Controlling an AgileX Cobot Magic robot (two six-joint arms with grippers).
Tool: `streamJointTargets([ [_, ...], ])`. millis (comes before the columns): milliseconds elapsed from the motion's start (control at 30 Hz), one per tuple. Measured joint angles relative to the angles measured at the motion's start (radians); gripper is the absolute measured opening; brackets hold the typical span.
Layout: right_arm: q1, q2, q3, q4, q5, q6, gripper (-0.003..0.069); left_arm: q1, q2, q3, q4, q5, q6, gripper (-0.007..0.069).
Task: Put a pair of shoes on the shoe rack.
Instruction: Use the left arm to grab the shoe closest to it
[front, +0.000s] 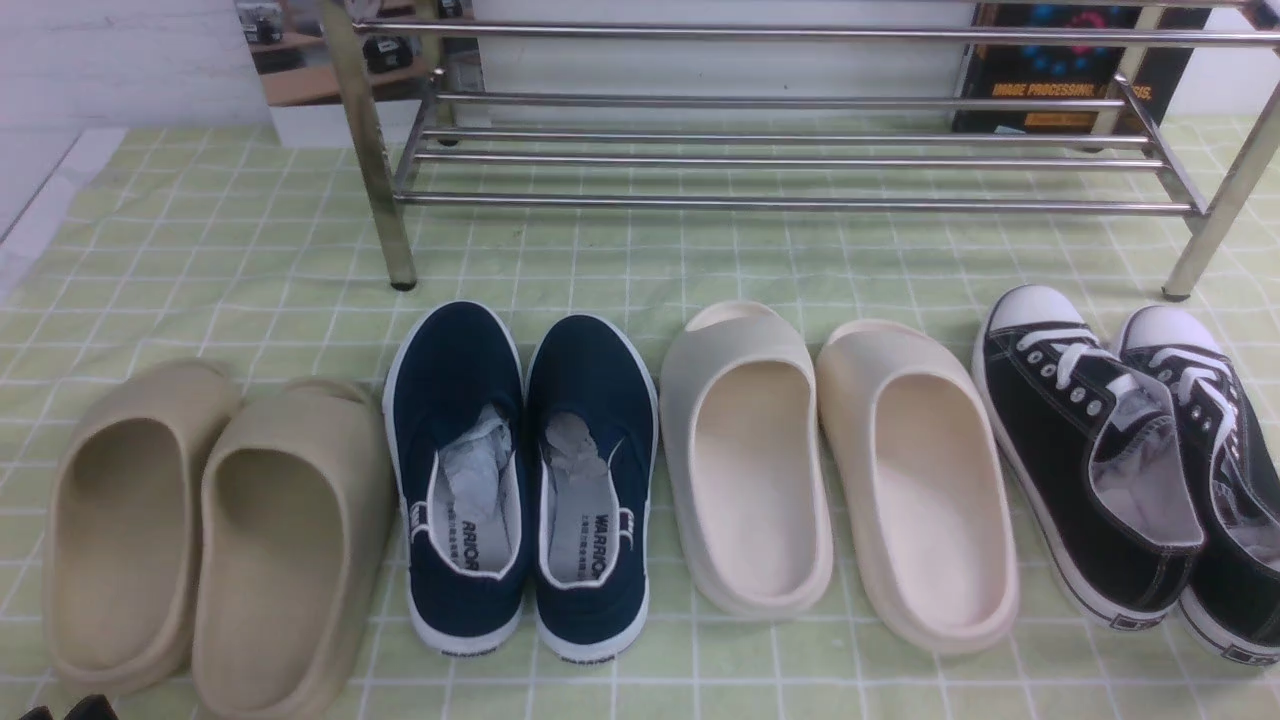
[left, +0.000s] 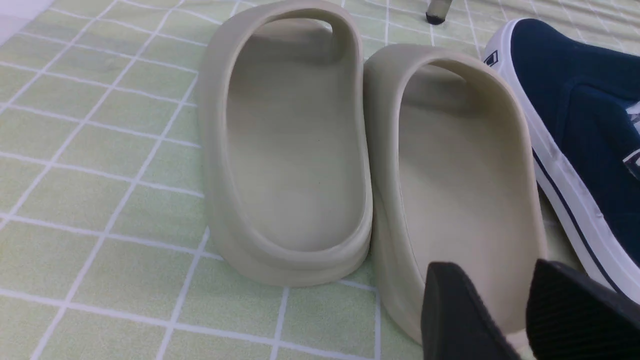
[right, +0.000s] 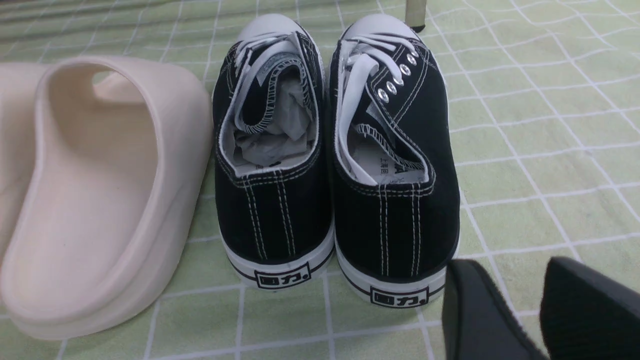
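Left gripper (left: 492, 272): jaws parted, empty, by beige slides (left: 295, 150).
Right gripper (right: 510, 270): jaws parted, empty, beside black sneakers (right: 390, 225).
Navy shoes (front: 460, 380): side by side on cloth (front: 250, 250), between beige and cream slides (front: 750, 460).
Rack (front: 780, 160): beyond the row.

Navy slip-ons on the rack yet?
Off. Both navy-blue canvas slip-on sneakers stand on the green checked cloth, in front of the chrome shoe rack.

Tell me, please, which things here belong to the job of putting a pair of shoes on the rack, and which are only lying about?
Belong to the job:
navy slip-on shoes
chrome shoe rack

Only lying about:
beige slides
cream slides
black lace-up sneakers
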Motion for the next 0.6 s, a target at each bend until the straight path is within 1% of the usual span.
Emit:
streamJointTargets([
  [33,0.000,0.000,0.000,0.000,0.000,0.000,0.0239,0.000,0.000,0.000,-0.135,-0.008,-0.020,0.0238],
  [167,0.000,0.000,0.000,0.000,0.000,0.000,0.0239,0.000,0.000,0.000,-0.186,-0.010,-0.028,0.0238],
  [200,0.000,0.000,0.000,0.000,0.000,0.000,0.0239,0.000,0.000,0.000,-0.313,-0.013,-0.066,0.0238],
  [333,0.000,0.000,0.000,0.000,0.000,0.000,0.0239,0.000,0.000,0.000,-0.348,-0.015,-0.072,0.0238],
  [533,0.000,0.000,0.000,0.000,0.000,0.000,0.0239,0.000,0.000,0.000,-0.367,-0.016,-0.077,0.0238],
  [567,0.000,0.000,0.000,0.000,0.000,0.000,0.0239,0.000,0.000,0.000,-0.473,-0.018,-0.105,0.0238],
  [600,0.000,0.000,0.000,0.000,0.000,0.000,0.0239,0.000,0.000,0.000,-0.490,-0.020,-0.110,0.0238],
])
